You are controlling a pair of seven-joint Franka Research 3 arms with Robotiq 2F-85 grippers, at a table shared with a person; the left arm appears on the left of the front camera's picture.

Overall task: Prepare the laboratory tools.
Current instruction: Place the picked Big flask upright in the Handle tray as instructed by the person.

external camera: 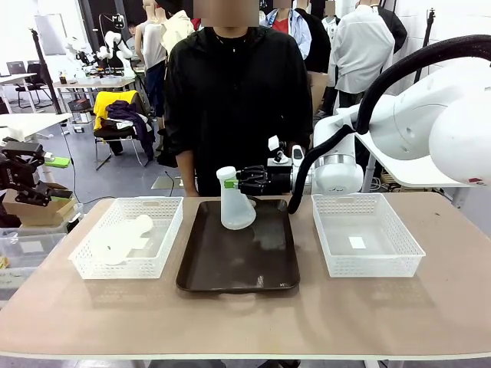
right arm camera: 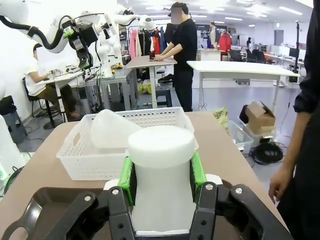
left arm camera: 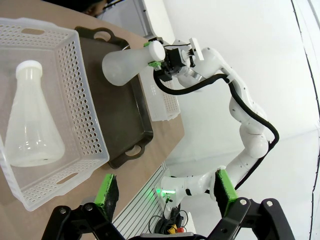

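Note:
One frosted-white conical flask (external camera: 235,208) stands upright over the far end of the dark brown tray (external camera: 238,268); I cannot tell whether its base touches the tray. My right gripper (external camera: 229,183) reaches in from the right and is shut on its neck, the green pads (right arm camera: 196,172) pressing either side of the flask (right arm camera: 161,170) just under the rim. A second flask (external camera: 123,239) lies on its side in the left white basket (external camera: 165,253); it shows as flask (left arm camera: 30,125) in the left wrist view. My left gripper (left arm camera: 165,185) hangs open high off the table's left side, holding nothing.
An empty white lattice basket (external camera: 367,261) sits right of the tray. A person in black stands at the far edge, one hand (right arm camera: 280,186) hanging by the table. The near half of the table is bare.

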